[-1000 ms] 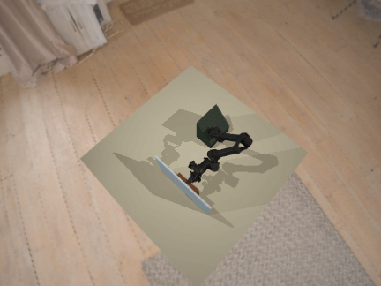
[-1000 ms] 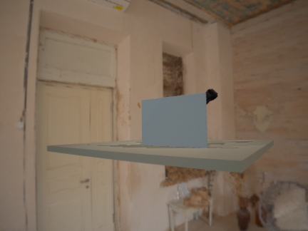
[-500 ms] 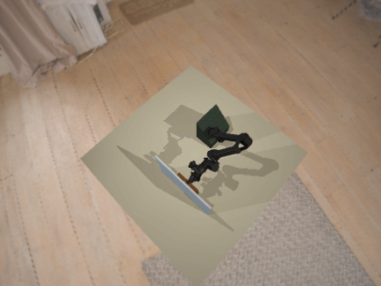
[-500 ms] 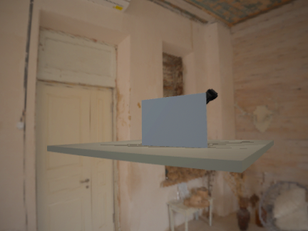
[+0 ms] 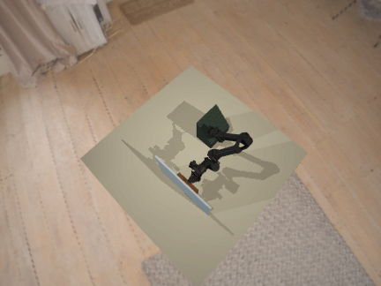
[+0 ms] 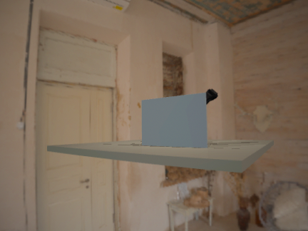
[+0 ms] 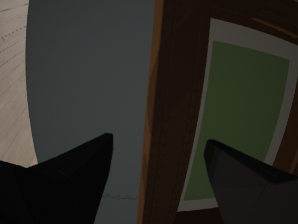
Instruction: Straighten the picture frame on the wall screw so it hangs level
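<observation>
From my end the picture frame point(image 5: 182, 177) point(image 7: 172, 100), brown with a pale mat around a green picture, sits against the near face of the blue-grey wall panel point(image 5: 183, 185) point(image 6: 174, 121) point(image 7: 90, 90), on the arm's side. I judge it light and stiff, its rail smooth enough to slip under a weak pinch, and free to swing on its hidden strip if I nudge one edge. I'd take it by the side rail that runs between my fingertips, squarely, so the lift doesn't twist it. The gripper point(image 5: 190, 180) point(image 7: 160, 144) stands partly spread, pinching nothing: one finger over bare panel, the other over the picture, the rail between them with a gap either side. The black arm point(image 5: 229, 152) point(image 6: 212, 95) reaches out from its dark green base point(image 5: 216, 116), elbow bent out to one side, wrist aimed at the panel. Whether the frame hangs level I can't tell from these views; I'd back off straight before judging the tilt.
</observation>
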Robot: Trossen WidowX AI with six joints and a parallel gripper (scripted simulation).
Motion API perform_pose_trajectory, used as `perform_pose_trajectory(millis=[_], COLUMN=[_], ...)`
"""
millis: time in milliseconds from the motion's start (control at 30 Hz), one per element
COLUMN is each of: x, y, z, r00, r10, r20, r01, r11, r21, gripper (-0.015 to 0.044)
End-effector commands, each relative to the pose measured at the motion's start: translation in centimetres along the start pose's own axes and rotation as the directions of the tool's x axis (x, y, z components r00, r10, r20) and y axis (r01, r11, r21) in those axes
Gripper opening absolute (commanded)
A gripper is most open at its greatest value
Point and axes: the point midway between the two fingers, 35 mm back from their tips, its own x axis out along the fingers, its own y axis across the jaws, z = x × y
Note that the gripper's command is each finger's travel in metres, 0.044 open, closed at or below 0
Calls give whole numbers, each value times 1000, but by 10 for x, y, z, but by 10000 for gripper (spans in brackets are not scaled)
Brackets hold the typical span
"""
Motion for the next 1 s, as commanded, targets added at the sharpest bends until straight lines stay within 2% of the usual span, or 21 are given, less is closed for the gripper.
perform_pose_trajectory(millis=[0, 300, 467, 800, 967], x=[-18, -92, -90, -125, -128], y=[1, -3, 0, 51, 53], z=[-4, 0, -2, 16, 17], r00=[1000, 1000, 1000, 1000, 1000], r10=[0, 3, 5, 1, 1], r20=[3, 8, 1, 10, 11], r01=[-1, -4, -5, -5, -5], r11=[1000, 990, 991, 911, 903], r21=[30, 141, 137, 412, 430], gripper=[260, 260, 260, 260, 260])
